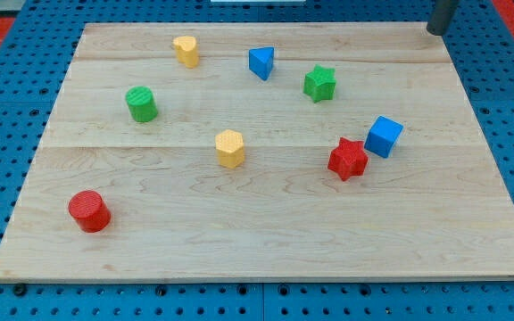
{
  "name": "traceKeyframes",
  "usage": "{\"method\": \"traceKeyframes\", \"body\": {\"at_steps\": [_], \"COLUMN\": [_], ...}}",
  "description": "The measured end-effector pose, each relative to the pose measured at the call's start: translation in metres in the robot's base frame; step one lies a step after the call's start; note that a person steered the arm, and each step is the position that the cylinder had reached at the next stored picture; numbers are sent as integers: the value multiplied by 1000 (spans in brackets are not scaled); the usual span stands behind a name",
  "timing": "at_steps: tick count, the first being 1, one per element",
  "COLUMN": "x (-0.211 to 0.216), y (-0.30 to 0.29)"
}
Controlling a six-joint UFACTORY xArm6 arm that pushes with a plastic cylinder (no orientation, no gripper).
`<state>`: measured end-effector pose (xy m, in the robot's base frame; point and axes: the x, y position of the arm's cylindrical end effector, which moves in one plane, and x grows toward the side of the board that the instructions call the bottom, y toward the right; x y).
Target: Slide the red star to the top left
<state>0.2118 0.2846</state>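
Note:
The red star (348, 159) lies on the wooden board (266, 223) right of centre, touching or nearly touching the blue cube (383, 136) at its upper right. My tip (435, 30) is at the board's top right corner, far above and to the right of the red star, with no block near it.
A yellow block (186, 51), a blue triangle (261, 62) and a green star (319, 83) lie along the top. A green cylinder (141, 103) sits at the left, a yellow hexagon (230, 148) at the centre, a red cylinder (89, 211) at the bottom left.

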Motion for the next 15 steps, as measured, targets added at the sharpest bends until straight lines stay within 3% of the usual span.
{"method": "traceKeyframes", "body": {"at_steps": [8,10,12,13,14,15], "x": [22,83,206,271,267,248], "y": [0,-104,11,-39,-161,-193]}}
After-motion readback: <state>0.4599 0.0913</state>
